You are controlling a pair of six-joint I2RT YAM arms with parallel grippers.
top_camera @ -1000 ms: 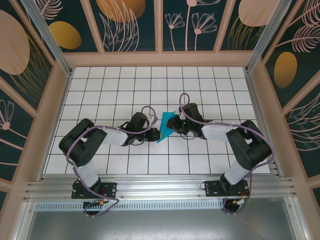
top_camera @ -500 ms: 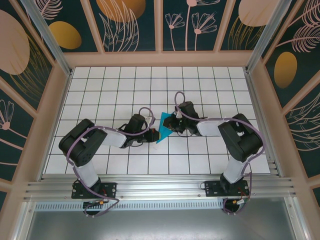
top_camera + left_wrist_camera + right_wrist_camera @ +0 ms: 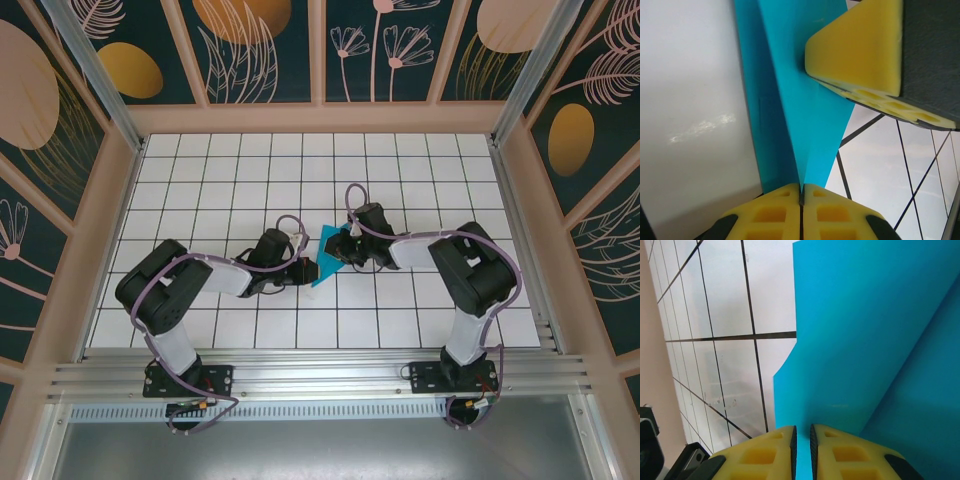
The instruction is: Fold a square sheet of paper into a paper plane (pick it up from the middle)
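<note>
Currently paper, folded narrow, lies between both arms on the worktop. Left gripper pinched shut on its pointed end; right gripper slightly open on the wider part just beyond. Crease runs straight ahead of left gripper.

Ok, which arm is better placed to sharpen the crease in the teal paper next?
Left, probably. The left arm has its jaws shut on the crease's end in the paper, ready to run along it; the right arm rests on the broad flap, steadying it.
</note>
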